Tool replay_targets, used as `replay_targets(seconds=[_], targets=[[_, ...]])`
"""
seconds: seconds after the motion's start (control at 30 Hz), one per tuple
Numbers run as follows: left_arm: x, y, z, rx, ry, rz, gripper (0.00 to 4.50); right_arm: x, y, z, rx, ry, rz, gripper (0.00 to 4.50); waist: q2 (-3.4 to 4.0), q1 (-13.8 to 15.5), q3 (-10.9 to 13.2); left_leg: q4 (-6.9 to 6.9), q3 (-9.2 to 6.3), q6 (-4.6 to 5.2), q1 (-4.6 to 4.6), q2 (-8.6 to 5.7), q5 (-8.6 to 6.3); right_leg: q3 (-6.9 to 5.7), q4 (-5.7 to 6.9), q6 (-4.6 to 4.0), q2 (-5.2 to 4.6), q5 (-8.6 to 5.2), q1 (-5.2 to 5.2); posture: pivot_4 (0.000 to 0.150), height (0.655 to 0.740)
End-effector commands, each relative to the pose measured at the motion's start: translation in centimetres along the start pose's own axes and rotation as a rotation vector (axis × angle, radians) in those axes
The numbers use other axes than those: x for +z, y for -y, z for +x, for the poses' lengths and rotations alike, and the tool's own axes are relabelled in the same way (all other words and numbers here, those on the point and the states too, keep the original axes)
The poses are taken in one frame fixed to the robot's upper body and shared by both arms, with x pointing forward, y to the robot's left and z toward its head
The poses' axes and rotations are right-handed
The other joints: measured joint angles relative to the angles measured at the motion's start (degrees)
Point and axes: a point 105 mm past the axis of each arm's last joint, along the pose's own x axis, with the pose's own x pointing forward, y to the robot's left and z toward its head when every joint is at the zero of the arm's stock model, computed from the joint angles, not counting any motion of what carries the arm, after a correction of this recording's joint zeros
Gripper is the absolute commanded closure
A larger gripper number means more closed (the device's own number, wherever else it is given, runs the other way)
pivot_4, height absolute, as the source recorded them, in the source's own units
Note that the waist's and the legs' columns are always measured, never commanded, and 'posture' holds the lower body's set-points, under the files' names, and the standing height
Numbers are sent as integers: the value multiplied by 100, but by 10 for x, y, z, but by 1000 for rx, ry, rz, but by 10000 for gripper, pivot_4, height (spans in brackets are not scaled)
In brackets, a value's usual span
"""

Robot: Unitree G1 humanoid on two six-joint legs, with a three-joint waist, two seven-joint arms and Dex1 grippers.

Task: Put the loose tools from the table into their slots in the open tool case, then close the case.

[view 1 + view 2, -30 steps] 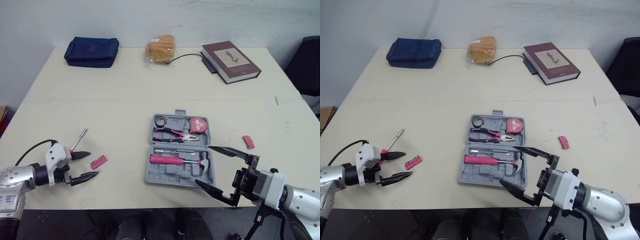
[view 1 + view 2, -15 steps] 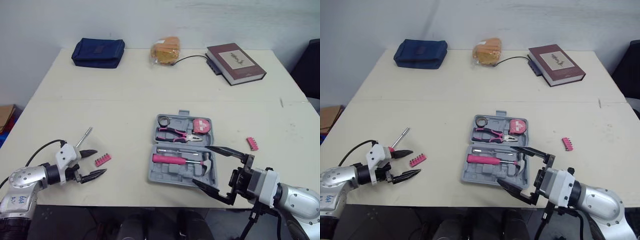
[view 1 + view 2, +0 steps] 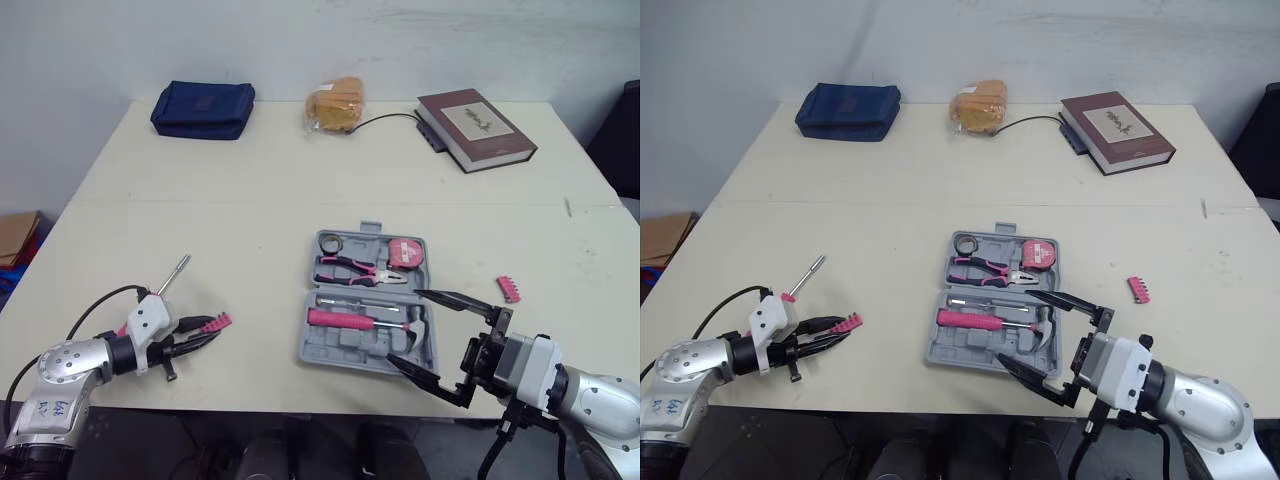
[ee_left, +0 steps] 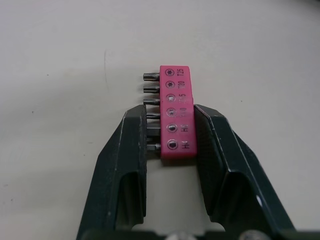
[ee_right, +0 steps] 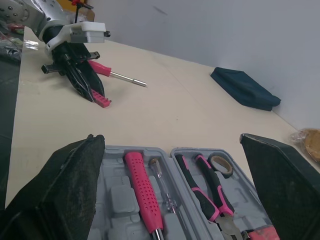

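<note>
My left gripper (image 3: 208,328) is at the table's front left, shut on a pink bit holder (image 4: 177,112), its fingers (image 4: 131,145) pressing both long sides. Just behind it lies a loose screwdriver (image 3: 172,277) with a pink handle and a steel shaft. The open grey tool case (image 3: 338,347) sits at the centre front, holding pliers (image 3: 355,268), a tape measure (image 3: 404,252), a hammer (image 3: 350,320) and a tape roll (image 3: 331,241). My right gripper (image 3: 404,326) stands wide open over the case's near right corner, holding nothing. A second pink bit holder (image 3: 508,289) lies to the right of the case.
At the back of the table are a blue pouch (image 3: 203,108), a bagged bun (image 3: 336,103) and a dark red book (image 3: 476,129) with a black cable running to it. The table's front edge runs just below both grippers.
My left gripper has moved forward to the pink bit holder and closed on it. The right gripper stays open in the same place. The head camera has shifted a little.
</note>
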Motion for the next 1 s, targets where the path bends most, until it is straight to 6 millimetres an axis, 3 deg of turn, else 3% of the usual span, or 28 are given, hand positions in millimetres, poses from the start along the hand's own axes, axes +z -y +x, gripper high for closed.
replay_targets(seconds=[0.03,0.13,0.27,0.43,0.57,0.7,0.8,1.0], targets=[[-12,3,7,3,-24,-33,38160,11,0,0,-9,21,-33,0,1,7,0,0,-1,2,0,-2,1,-1,0,0,-1,0,1,1500,7400],[9,0,10,-6,74,-9,38160,10,0,-1,-15,15,-34,0,-1,17,1,0,-9,9,-5,-8,6,-6,1,2,-3,1,0,1500,7400],[71,12,22,-202,227,170,38161,8,-1,-7,-31,-11,-25,0,-42,1,23,2,-16,5,-26,-7,10,-15,0,3,1,2,-11,1500,7400],[111,25,39,-462,143,350,38161,2,-3,-16,-38,-64,-26,0,-59,-26,31,4,-12,-29,-27,-14,30,-14,-3,10,8,6,-7,1500,7400],[120,30,45,-542,96,390,38161,0,-2,-19,-50,-77,-27,0,-57,-118,33,2,1,-32,-23,-5,31,0,-5,10,29,6,-10,1500,7400],[127,49,64,-675,-75,509,38161,-1,-3,-23,-66,-101,-25,0,-77,-99,45,8,-8,-43,-34,4,36,10,-18,8,73,5,-10,1500,7400],[130,48,75,-626,-109,527,38161,0,-3,-23,-81,-102,-27,0,-77,-66,45,11,-11,-45,-32,6,36,19,-16,6,77,4,-10,1500,7400],[124,62,92,-645,-147,552,38161,2,-6,-21,-92,-101,-22,0,-78,-43,48,14,-10,-49,-32,11,36,22,-9,-3,84,-1,-15,1500,7400]])
